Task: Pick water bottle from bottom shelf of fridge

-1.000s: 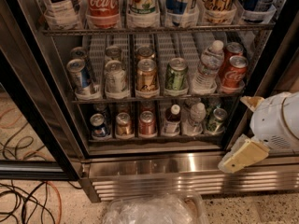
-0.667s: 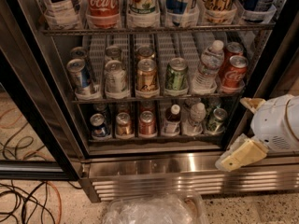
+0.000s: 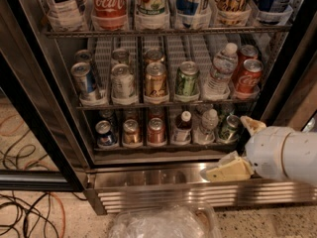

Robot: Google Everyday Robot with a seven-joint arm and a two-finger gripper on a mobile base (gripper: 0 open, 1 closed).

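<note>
The fridge [image 3: 148,180] stands open in the camera view. On its bottom shelf [image 3: 163,145] the small clear water bottle [image 3: 207,126] with a white cap stands in the second lane from the right, between a small bottle of dark liquid [image 3: 184,126] and a green can [image 3: 229,128]. My gripper [image 3: 227,148] is at the lower right, just outside the shelf's right end and a little below the water bottle. Its two tan fingers [image 3: 230,170] are spread apart with nothing between them.
Several cans fill the shelf's left lanes [image 3: 131,132]. A taller labelled bottle [image 3: 220,71] stands on the middle rack. The black door frame [image 3: 34,133] is at left, with cables [image 3: 29,212] on the floor. A clear plastic bin [image 3: 163,222] sits below the steel grille.
My gripper has moved left, closer to the right end of the bottom shelf. The bottles and cans have not moved.
</note>
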